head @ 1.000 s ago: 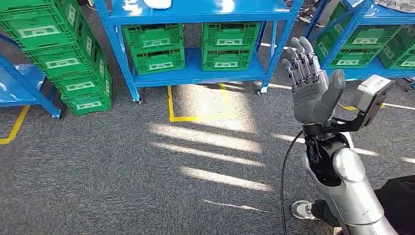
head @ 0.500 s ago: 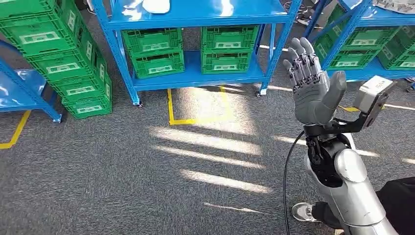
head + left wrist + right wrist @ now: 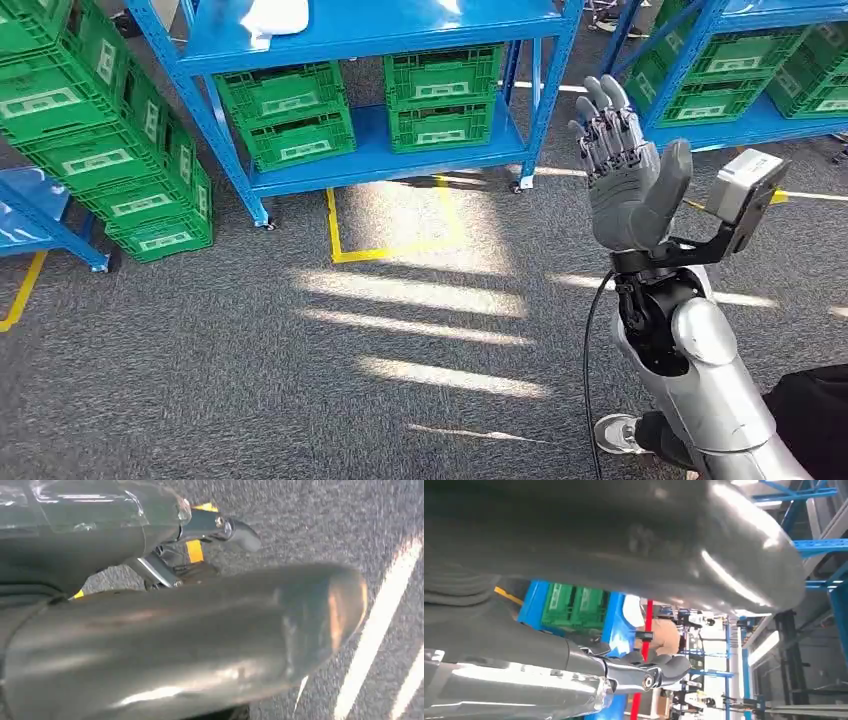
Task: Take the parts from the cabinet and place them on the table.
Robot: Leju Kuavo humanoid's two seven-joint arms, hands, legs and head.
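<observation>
Setting: grey carpeted floor crossed by bars of sunlight, yellow tape lines on it, blue steel shelving ahead.
Right hand: right hand is raised upright, palm flat and fingers straight and slightly spread, thumb standing off to the side; it holds nothing.
Left hand: left hand appears close up in the left wrist view over the carpet; how far it is spread I cannot tell, and nothing shows in its grasp.
Step in hand: judged as the approach to the cabinet, before any reach; the right hand is well short of the shelf.
Doing it well: close in squarely on the blue shelf unit first, then bring the flat palm down to shelf height and come at the part from its free side, fingers kept spread until they are around it.
Part: a white rounded object lies on the upper shelf of the blue shelf unit, partly cut off by the frame edge; too little shows to tell its form.
Beside the shelf unit: green crates stand on its lower shelf; a stack of green crates leans to its left; another blue rack with crates stands to its right.
</observation>
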